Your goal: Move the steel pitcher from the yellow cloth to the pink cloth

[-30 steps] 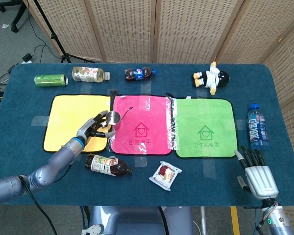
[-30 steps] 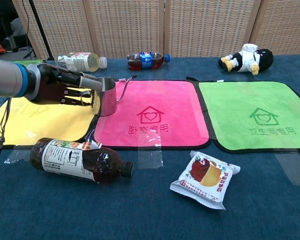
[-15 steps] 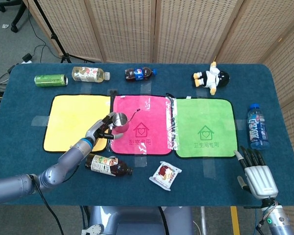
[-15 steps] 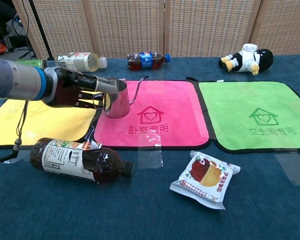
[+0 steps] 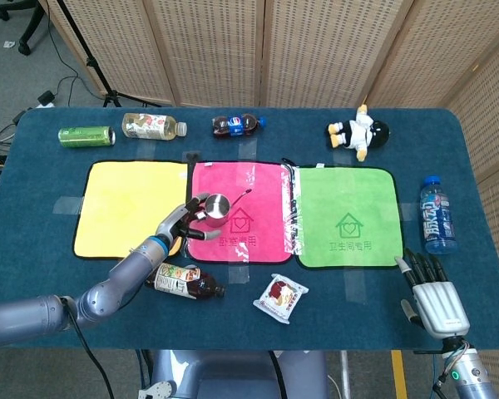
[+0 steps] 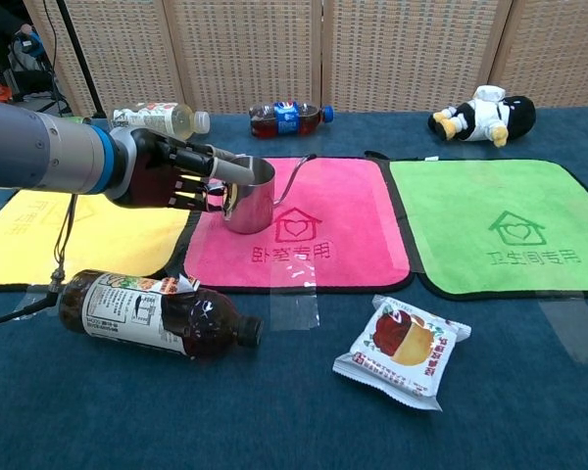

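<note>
Steel pitcher (image 6: 249, 194) is sitting in the grip of the left hand (image 6: 167, 171), whose fingers are wrapping its handle side while the body is standing upright with the thin spout pointing right and toward the table's far side. In the head view the steel pitcher (image 5: 217, 209) is lying over the left part of the pink cloth (image 5: 258, 233), past the seam with the yellow cloth (image 5: 125, 208); whether its base is touching the fabric or hanging just above it, I cannot tell. The pitcher is lying directly to the right of the holding hand, so the coming move, as I judge it, is only a short lowering and letting go, with the upright axis kept vertical. The right hand (image 5: 435, 298) is resting far off at the table's near right corner, fingers straight and apart, holding nothing, much farther from the pitcher than the left.
</note>
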Tool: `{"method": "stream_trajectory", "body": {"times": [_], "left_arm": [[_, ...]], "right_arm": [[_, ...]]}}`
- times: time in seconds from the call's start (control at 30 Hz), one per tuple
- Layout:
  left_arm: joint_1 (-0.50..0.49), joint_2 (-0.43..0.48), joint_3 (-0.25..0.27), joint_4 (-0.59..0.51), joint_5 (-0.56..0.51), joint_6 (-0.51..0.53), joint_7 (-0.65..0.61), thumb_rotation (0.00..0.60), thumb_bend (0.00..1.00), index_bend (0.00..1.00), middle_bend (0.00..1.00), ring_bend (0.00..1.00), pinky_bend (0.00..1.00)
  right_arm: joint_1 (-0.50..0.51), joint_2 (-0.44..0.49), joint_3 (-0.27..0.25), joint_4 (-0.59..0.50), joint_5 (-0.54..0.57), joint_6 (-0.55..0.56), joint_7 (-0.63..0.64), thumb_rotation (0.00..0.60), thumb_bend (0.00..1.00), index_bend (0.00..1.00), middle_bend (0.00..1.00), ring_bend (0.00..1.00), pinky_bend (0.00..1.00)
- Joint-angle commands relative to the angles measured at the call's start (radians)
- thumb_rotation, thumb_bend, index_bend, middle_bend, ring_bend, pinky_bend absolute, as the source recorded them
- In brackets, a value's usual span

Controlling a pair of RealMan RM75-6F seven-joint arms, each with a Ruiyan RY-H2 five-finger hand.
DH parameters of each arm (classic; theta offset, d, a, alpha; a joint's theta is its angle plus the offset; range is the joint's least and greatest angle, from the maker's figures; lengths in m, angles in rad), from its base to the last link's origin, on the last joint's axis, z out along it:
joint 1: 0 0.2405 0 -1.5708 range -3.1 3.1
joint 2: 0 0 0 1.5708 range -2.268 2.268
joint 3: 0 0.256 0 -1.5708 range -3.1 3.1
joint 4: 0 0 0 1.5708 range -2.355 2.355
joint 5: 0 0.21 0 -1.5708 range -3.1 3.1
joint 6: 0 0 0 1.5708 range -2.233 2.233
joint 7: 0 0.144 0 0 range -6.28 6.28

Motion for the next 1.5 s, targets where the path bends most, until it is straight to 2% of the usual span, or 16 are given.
{"method": "stream_trajectory", "body": {"times": [0.03, 0.4, 0.73, 1.0, 1.03, 1.23, 1.33, 1.5], "left_arm": [[-0.007, -0.005, 0.001, -0.001, -0.007, 0.003, 0.008, 0.6, 0.24, 0.0, 0.0, 0.0, 0.0], [-0.039, -0.043, 0.004, 0.018, -0.04, 0.012, 0.039, 0.6, 0.24, 0.0, 0.0, 0.0, 0.0], [-0.041, -0.066, -0.009, 0.022, -0.017, 0.024, 0.057, 0.6, 0.24, 0.0, 0.0, 0.0, 0.0], [-0.015, -0.037, 0.029, 0.025, 0.041, 0.134, 0.133, 0.6, 0.23, 0.0, 0.0, 0.0, 0.0], [-0.004, -0.016, 0.046, 0.028, 0.058, 0.157, 0.155, 0.6, 0.23, 0.0, 0.0, 0.0, 0.0], [0.055, 0.036, 0.061, 0.011, 0.15, 0.236, 0.179, 0.6, 0.23, 0.0, 0.0, 0.0, 0.0], [0.106, 0.064, 0.079, -0.004, 0.242, 0.304, 0.189, 0.6, 0.23, 0.0, 0.0, 0.0, 0.0], [0.251, 0.124, 0.17, -0.057, 0.523, 0.516, 0.204, 0.6, 0.22, 0.0, 0.0, 0.0, 0.0]], "right_arm": [[0.0, 0.0, -0.001, 0.0, 0.0, -0.001, 0.0, 0.6, 0.41, 0.0, 0.0, 0.0, 0.0], [0.002, 0.001, -0.004, 0.0, -0.003, -0.004, 0.002, 0.6, 0.41, 0.0, 0.0, 0.0, 0.0], [0.002, -0.001, -0.008, 0.001, -0.007, -0.005, -0.001, 0.6, 0.41, 0.0, 0.0, 0.0, 0.0], [0.001, -0.001, -0.009, 0.003, -0.007, -0.003, 0.0, 0.6, 0.41, 0.0, 0.0, 0.0, 0.0], [0.001, 0.0, -0.009, 0.002, -0.009, -0.003, 0.001, 0.6, 0.41, 0.0, 0.0, 0.0, 0.0], [0.001, 0.0, -0.009, 0.005, -0.018, 0.006, 0.002, 0.6, 0.41, 0.0, 0.0, 0.0, 0.0], [-0.001, -0.001, -0.007, 0.005, -0.015, 0.008, 0.0, 0.6, 0.41, 0.0, 0.0, 0.0, 0.0], [-0.006, 0.002, -0.006, -0.001, -0.024, 0.027, -0.005, 0.6, 0.41, 0.0, 0.0, 0.0, 0.0]]}}
